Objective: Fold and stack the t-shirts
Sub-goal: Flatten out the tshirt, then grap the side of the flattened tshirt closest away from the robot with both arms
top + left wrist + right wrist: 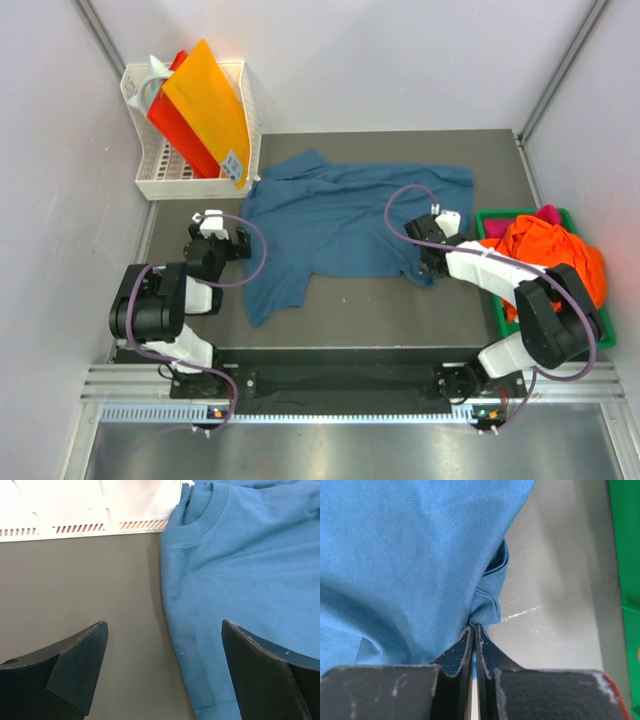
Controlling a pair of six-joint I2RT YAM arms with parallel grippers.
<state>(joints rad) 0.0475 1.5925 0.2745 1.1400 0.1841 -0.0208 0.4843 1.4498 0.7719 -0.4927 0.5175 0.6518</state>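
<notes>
While the dark teal-blue t-shirt (pixel 340 225) lies spread and somewhat rumpled on the dark mat (pixel 380 310), the right gripper (pixel 474 630) is clamped tight on a fold of cloth at its near right edge. The left gripper (pixel 165 625) stands wide apart at the shirt's left edge near the collar, one finger over cloth, the other over bare mat. Right of the shirt an orange t-shirt (pixel 545 250) and a magenta-pink t-shirt (pixel 547 213) are heaped in a green tray (pixel 500 213), and a white basket (pixel 150 185) stands at its far left corner.
</notes>
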